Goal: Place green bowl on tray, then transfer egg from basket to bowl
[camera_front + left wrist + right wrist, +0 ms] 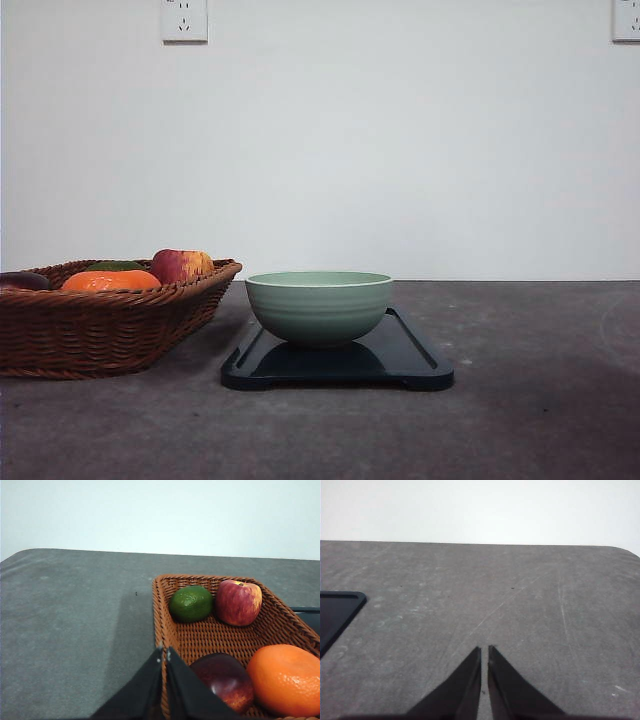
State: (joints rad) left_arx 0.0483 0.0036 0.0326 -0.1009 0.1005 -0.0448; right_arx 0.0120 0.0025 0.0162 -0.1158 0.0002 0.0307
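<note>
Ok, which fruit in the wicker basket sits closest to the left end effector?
The dark red glossy fruit, right beside the left end effector. The orange fruit lies next to it, farther off; the green lime and apple sit at the far end.

The front camera sits low, near table height, facing forward to the white wall, side-on to the green bowl [319, 306] on the tray [420, 360], the basket [100, 325] at its left; the left wrist camera looks down and forward from close above the basket's [165, 620] near rim, sharing that basket with the front view; the right wrist camera looks forward over bare table, catching a tray [337, 612] corner.
</note>
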